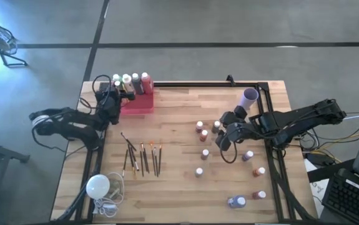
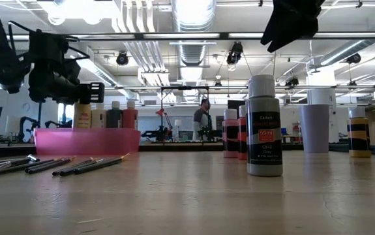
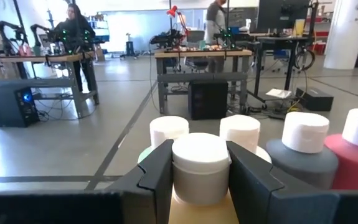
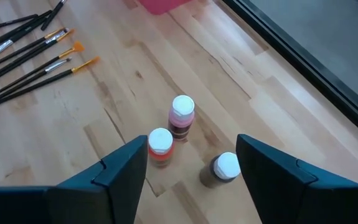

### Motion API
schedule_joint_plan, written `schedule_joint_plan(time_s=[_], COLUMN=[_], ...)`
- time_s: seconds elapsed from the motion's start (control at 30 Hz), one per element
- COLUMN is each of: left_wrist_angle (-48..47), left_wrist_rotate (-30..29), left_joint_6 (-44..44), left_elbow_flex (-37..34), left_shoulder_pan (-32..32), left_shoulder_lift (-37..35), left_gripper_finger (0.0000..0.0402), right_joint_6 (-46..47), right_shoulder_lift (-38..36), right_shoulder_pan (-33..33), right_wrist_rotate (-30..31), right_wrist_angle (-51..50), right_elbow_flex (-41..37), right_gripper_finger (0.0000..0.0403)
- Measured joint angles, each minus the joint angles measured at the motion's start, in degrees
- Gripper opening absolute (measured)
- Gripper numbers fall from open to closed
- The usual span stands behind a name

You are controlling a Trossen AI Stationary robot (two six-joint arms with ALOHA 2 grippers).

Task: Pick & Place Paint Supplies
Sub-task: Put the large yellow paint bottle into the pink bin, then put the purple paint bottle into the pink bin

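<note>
Several white-capped paint bottles stand in a pink tray at the table's far left. My left gripper reaches level into the tray's left end, shut on a cream-bodied bottle; the tray wall hides that bottle's base. Three small bottles stand on the wood right of centre, with my right gripper open well above them. More small bottles are scattered over the right half. Thin dark paintbrushes lie flat left of centre. My left gripper pinches the cream bottle's white cap between its two fingers, one on each side. The fingers come in level from the table's left side. The bottle stands upright beside the other bottles; whether it rests in the tray I cannot tell.
A pale cup stands at the far right. A white bulb with a cord lies near the front left corner. A black frame runs along the table's far and right sides. A grey bottle stands close to the low camera.
</note>
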Motion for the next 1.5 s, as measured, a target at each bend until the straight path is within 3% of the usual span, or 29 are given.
schedule_joint_plan(time_s=[0.13,0.67,0.93,1.27,1.5], left_wrist_angle=[5.7,10.9,10.9,10.1,10.3], left_wrist_rotate=[0.3,1.5,1.6,1.6,1.5], left_joint_6=[1.6,0.5,2.3,3.3,5.8], left_elbow_flex=[0.0,1.1,1.1,1.0,0.8], left_shoulder_pan=[1.1,2.2,2.2,2.0,-1.3], left_shoulder_lift=[3.8,11.8,11.9,9.7,4.7], left_gripper_finger=[0.0127,0.0132,0.0137,0.0203,0.0209], right_joint_6=[0.0,0.0,0.0,-0.2,-0.3], right_shoulder_lift=[0.0,0.0,0.0,0.0,0.0], right_shoulder_pan=[0.0,0.0,0.0,0.0,0.0], right_wrist_rotate=[0.0,0.0,-1.1,-1.2,-1.2], right_wrist_angle=[0.0,0.0,0.0,0.0,0.0], right_elbow_flex=[0.0,0.0,0.0,0.0,0.0], right_gripper_finger=[0.0224,0.0201,0.0192,0.0177,0.0165])
